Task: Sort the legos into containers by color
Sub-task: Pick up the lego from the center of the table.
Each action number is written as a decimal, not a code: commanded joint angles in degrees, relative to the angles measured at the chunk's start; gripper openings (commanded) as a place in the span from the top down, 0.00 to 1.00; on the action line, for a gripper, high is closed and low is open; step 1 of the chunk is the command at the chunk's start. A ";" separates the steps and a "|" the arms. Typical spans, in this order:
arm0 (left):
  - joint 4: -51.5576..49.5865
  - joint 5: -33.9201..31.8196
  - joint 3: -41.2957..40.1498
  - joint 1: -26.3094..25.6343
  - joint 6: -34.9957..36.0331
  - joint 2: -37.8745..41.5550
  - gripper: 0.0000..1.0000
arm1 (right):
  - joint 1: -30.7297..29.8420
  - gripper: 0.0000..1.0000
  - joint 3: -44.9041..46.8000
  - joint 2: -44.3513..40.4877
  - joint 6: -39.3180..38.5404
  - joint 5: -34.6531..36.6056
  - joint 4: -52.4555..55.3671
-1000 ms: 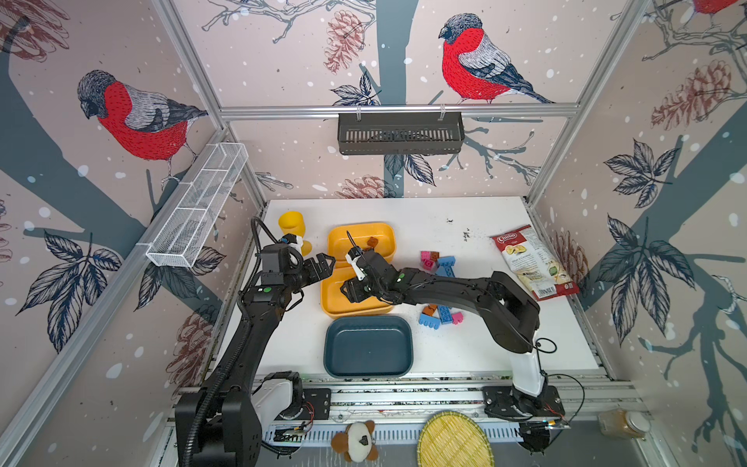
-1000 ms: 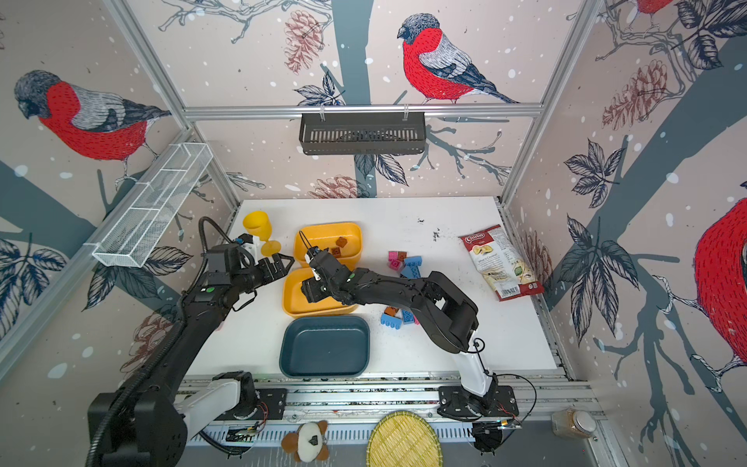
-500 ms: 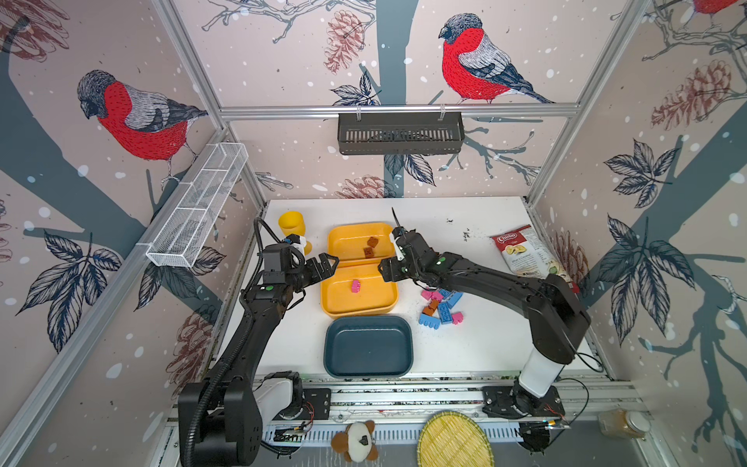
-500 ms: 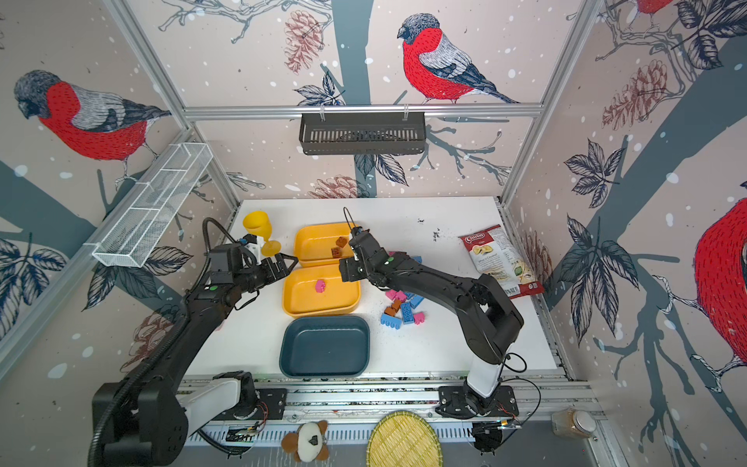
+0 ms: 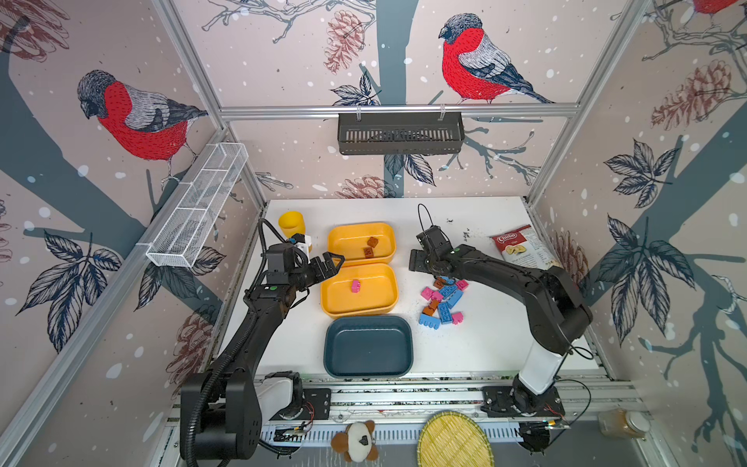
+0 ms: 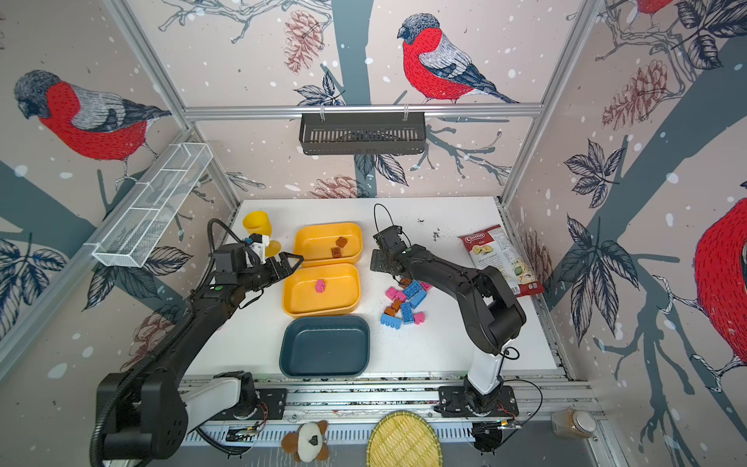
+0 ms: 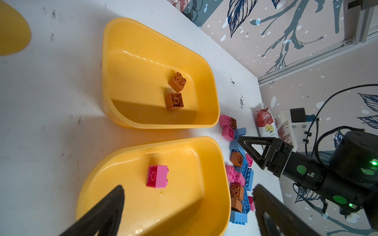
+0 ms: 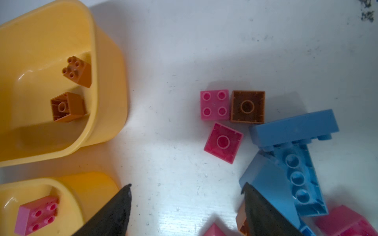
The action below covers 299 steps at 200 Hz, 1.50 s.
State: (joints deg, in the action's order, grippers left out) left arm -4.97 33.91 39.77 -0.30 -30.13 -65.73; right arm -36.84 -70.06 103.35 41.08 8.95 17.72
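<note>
The right gripper [image 8: 186,188] is hovering over bare table [image 5: 485,343] with its jaws spread wide and nothing between them. The loose legos [image 5: 442,301] are lying from it toward the robot's base and slightly toward the robot's right, so the right arm is the nearer one. One fingertip is standing just beside the blue bricks [image 8: 294,177]. These are lying crossed, one leaning on another, with their long axes at differing angles, so a grasp across the short width is probably the safer choice. Just beyond them, three small square bricks are sitting apart from the heap: a stud-up pink brick [image 8: 214,104] touching an upturned brown brick [image 8: 247,106], and an upturned pink brick [image 8: 223,142] just beside both. Being square, they are offering no long axis, so either pair of flat sides looks usable. All are hard, glossy moulded plastic with round studs. Farther off, the near yellow tray [image 5: 376,291] is holding one sorted pink brick [image 5: 355,286], the far yellow tray [image 5: 347,242] is holding two brown bricks [image 5: 372,241], and the teal tray [image 5: 368,343] is sitting empty. The left gripper [image 5: 329,263] is hanging across those trays, also spread and empty.
</note>
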 commanded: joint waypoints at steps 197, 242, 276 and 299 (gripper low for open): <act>3.04 0.11 -0.41 -0.12 -0.22 -1.99 0.03 | 2.23 0.51 -5.42 14.04 2.34 9.30 -1.19; 2.93 -0.01 -0.41 -0.17 0.07 -2.29 0.03 | 2.82 0.62 -6.58 14.57 0.99 10.21 -1.11; 2.82 -0.20 -0.46 -0.19 0.16 -2.29 0.03 | 1.93 0.73 -6.17 12.43 -1.30 9.94 -1.27; 2.27 -0.44 0.02 -0.18 0.65 -2.46 0.03 | -0.14 0.75 -4.99 8.51 -4.65 9.03 -2.25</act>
State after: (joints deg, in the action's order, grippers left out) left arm -4.12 34.20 39.33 -0.38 -30.02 -68.03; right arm -35.22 -75.85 115.35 40.25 18.20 16.38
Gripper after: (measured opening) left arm 0.968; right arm 0.343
